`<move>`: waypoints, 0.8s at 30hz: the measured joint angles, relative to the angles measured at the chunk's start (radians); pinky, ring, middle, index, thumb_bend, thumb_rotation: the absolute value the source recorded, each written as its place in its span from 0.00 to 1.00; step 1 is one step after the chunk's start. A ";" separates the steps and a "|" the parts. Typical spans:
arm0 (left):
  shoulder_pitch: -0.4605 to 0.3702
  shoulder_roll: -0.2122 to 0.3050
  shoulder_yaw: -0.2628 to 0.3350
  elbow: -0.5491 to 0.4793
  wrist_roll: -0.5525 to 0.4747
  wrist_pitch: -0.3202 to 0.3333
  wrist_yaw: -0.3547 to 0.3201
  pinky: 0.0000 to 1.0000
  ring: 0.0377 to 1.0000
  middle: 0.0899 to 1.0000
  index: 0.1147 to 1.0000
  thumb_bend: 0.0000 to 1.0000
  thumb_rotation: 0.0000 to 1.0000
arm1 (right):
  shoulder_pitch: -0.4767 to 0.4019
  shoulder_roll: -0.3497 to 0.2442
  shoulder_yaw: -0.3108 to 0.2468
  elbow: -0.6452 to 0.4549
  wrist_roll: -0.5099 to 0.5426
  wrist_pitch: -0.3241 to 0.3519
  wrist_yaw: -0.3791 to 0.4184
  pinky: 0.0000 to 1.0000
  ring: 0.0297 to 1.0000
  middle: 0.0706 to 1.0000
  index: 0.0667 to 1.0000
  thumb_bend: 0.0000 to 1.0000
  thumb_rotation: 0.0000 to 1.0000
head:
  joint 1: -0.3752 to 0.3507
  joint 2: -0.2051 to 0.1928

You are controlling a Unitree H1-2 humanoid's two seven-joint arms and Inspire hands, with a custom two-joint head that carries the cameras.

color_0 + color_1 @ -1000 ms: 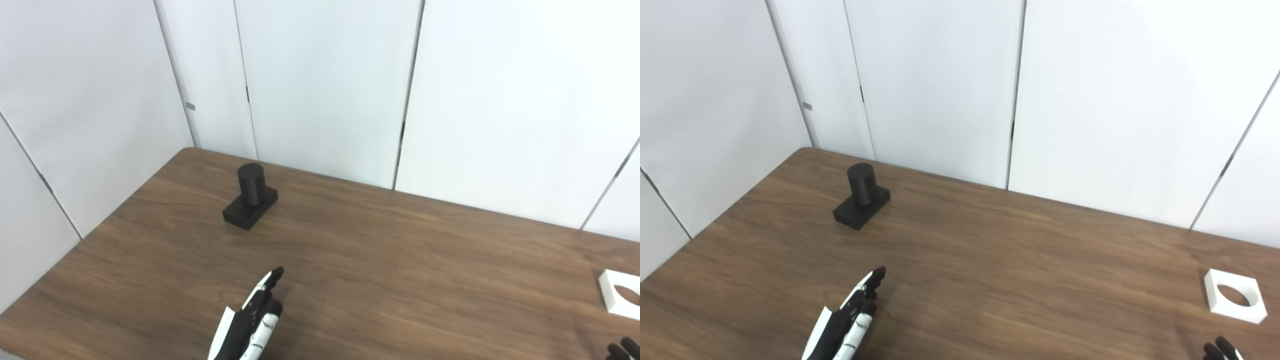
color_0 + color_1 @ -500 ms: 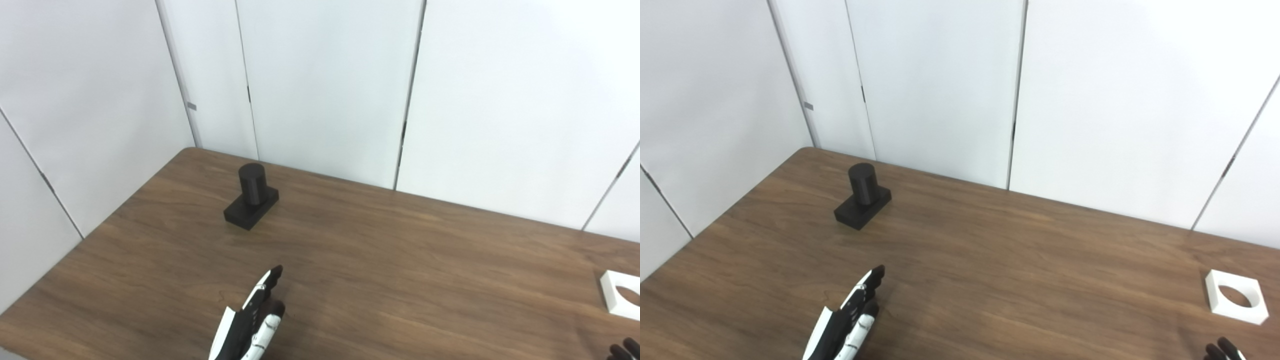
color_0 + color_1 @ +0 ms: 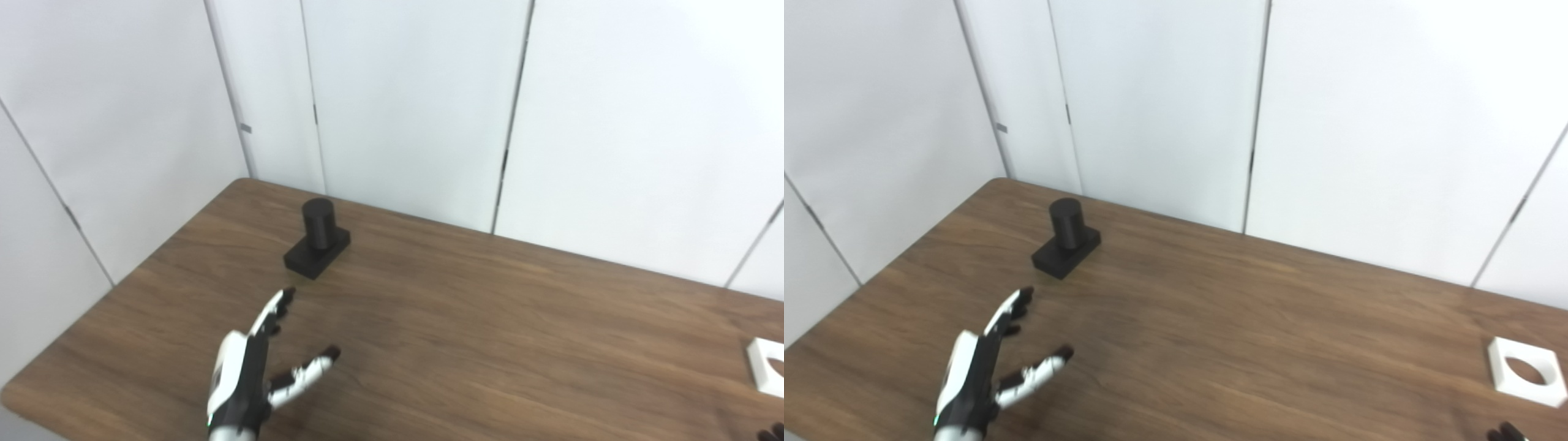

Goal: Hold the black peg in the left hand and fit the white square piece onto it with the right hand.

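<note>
The peg (image 3: 318, 236) is standing upright on its base at the desk's (image 3: 490, 318) far left, lying at about 1 o'clock from the left hand (image 3: 248, 373), well apart, whose fingers (image 3: 272, 309) are spreading empty toward it. The white piece (image 3: 1526, 372) is lying flat at the right edge, at about 12 o'clock from the right hand (image 3: 1507, 433), which is barely showing, so I cannot tell its fingers' state.

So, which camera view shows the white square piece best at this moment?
The right eye view. There the whole white square piece is visible, lying flat on the table near its right side, with its round hole clearly showing. In the left eye view the picture's right edge cuts it off, so only part of it and its hole appears.
</note>
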 measured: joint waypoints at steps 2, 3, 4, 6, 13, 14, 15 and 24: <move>-0.049 0.004 0.016 -0.009 0.032 0.066 -0.022 0.89 0.92 0.93 0.91 0.89 0.52 | -0.001 0.000 0.001 0.000 0.000 -0.001 0.001 0.89 0.90 0.89 0.88 0.63 1.00 | -0.005 0.000; -0.075 0.007 0.022 -0.012 0.046 0.091 -0.034 0.87 0.93 0.94 0.91 0.89 0.53 | -0.001 0.000 0.002 0.000 0.000 -0.001 0.002 0.89 0.90 0.89 0.88 0.65 1.00 | -0.008 0.000; -0.094 0.013 0.024 -0.012 0.060 0.109 -0.044 0.86 0.93 0.94 0.91 0.90 0.54 | -0.002 0.000 0.002 0.000 0.000 -0.002 0.003 0.89 0.90 0.89 0.88 0.66 1.00 | -0.008 0.000; -0.117 0.035 0.024 -0.012 0.091 0.133 -0.064 0.83 0.92 0.93 0.88 0.89 0.57 | -0.004 0.000 0.004 0.000 0.000 -0.001 0.005 0.89 0.90 0.89 0.89 0.67 1.00 | -0.009 -0.002; -0.177 0.123 0.021 0.076 0.262 0.198 -0.094 0.94 0.96 0.93 0.83 0.92 0.66 | -0.001 0.001 0.005 -0.004 -0.005 0.004 0.006 0.87 0.89 0.88 0.88 0.68 1.00 | -0.018 -0.006; -0.190 0.135 0.019 0.100 0.281 0.199 -0.092 0.96 0.96 0.93 0.83 0.92 0.67 | 0.000 0.001 0.004 -0.004 -0.005 0.004 0.005 0.87 0.89 0.88 0.88 0.68 1.00 | -0.018 -0.006; -0.204 0.146 0.019 0.124 0.298 0.200 -0.091 0.97 0.96 0.94 0.82 0.93 0.67 | 0.000 0.001 0.004 -0.004 -0.005 0.004 0.004 0.88 0.89 0.88 0.88 0.68 1.00 | -0.018 -0.006; -0.336 0.165 0.020 0.315 0.370 0.226 -0.048 1.00 0.97 0.94 0.82 0.94 0.65 | 0.001 0.008 0.007 -0.011 -0.005 0.009 -0.003 0.87 0.89 0.89 0.89 0.70 1.00 | -0.023 -0.005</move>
